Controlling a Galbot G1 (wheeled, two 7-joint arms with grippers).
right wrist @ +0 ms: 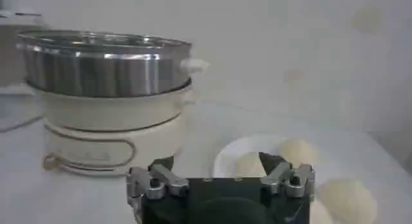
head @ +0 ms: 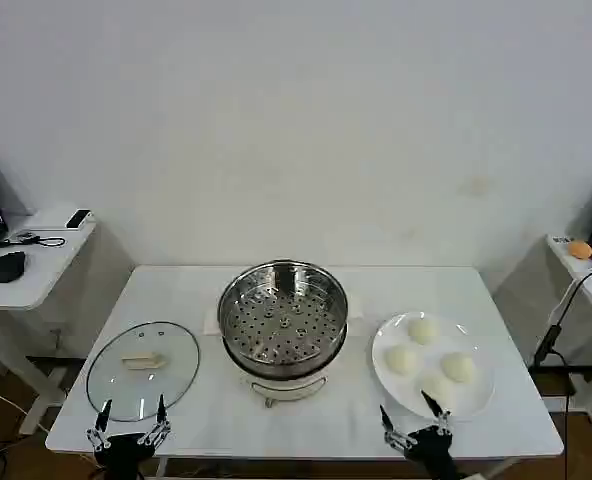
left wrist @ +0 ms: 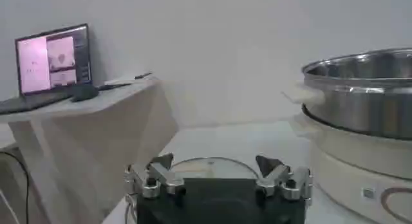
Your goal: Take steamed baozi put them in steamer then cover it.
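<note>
Plainly nothing is loaded yet, so the opening step, picking up a first bun, is in hand. The bench (head: 306, 420) carries everything. At its centre the steamer (head: 283, 312), a shiny steel pot with a perforated tray on a white base, stands empty. At its nine o'clock the glass lid (head: 142, 369) lies flat, pale handle up. At three o'clock a white plate (head: 388, 335) holds four smooth cream buns (head: 422, 330). The right end effector (head: 410, 425) hovers at the plate's six o'clock edge, fingers spread wide and empty; the left end effector (head: 129, 419) waits, equally wide, by the lid. Next, I judge, the right must reach forward over a bun and close gently.
</note>
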